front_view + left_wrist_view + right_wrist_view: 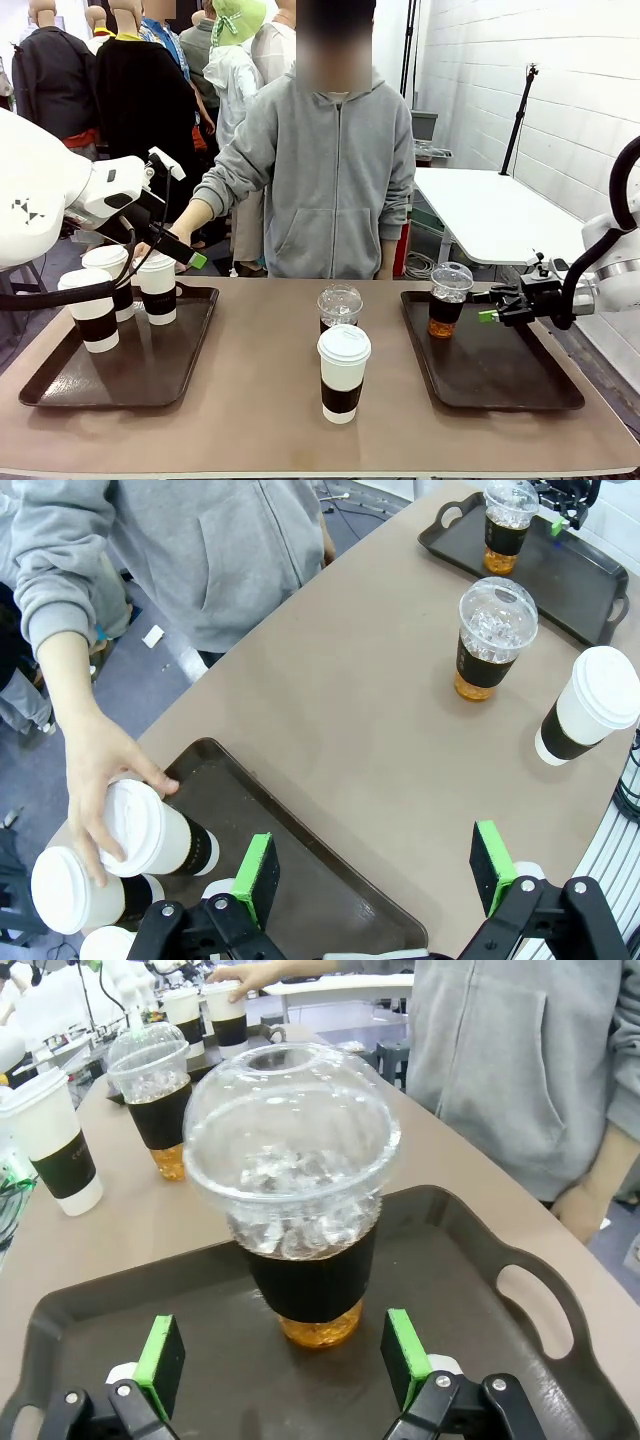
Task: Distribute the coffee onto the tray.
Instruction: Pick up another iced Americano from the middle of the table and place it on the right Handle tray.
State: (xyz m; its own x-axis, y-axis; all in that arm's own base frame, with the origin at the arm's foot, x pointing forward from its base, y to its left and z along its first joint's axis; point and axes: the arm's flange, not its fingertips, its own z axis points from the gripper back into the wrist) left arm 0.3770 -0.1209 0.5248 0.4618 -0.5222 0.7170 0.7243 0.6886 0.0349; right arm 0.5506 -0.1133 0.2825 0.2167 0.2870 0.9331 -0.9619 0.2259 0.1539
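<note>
The right gripper (283, 1348) is seen spread wide, with nothing pinched. One clear dome-lidded cup (300, 1200) of brown liquid is stood upright on the right tray (455, 1290), just ahead of the green pads (160, 1348), which are not touching it. A second dome-lidded cup (340, 305) and a white paper cup (343, 372) are placed on the bare table (260, 420) between the trays. Three more paper cups (90, 308) are held by the left tray (150, 370); one of them (150, 830) is gripped by the person's hand (95, 780). The left gripper (375, 868) is spread open and empty above that tray's edge.
</note>
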